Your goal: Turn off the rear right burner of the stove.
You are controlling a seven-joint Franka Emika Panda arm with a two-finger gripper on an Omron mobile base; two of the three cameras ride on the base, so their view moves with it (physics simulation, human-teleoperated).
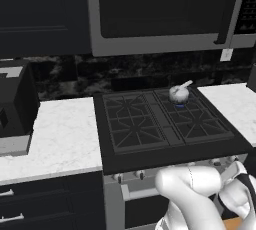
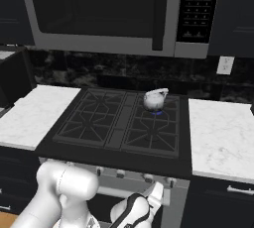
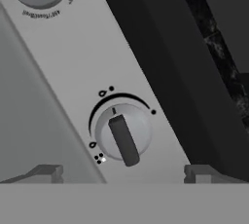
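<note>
Arm folded low, elbow raised; gripper (image 3: 121,173) with its 2 fingertips (image 3: 44,173) spread apart, nothing between them.

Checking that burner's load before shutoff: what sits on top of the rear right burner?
A small silver kettle sits on the rear right burner; a blue flame shows beneath it. The grate centre is covered.

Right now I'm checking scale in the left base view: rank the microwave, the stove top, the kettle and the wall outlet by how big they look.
1. Microwave, though it sits higher and its edges are cropped.
2. Stove top.
3. Kettle.
4. Wall outlet, a little smaller than the kettle.
</note>
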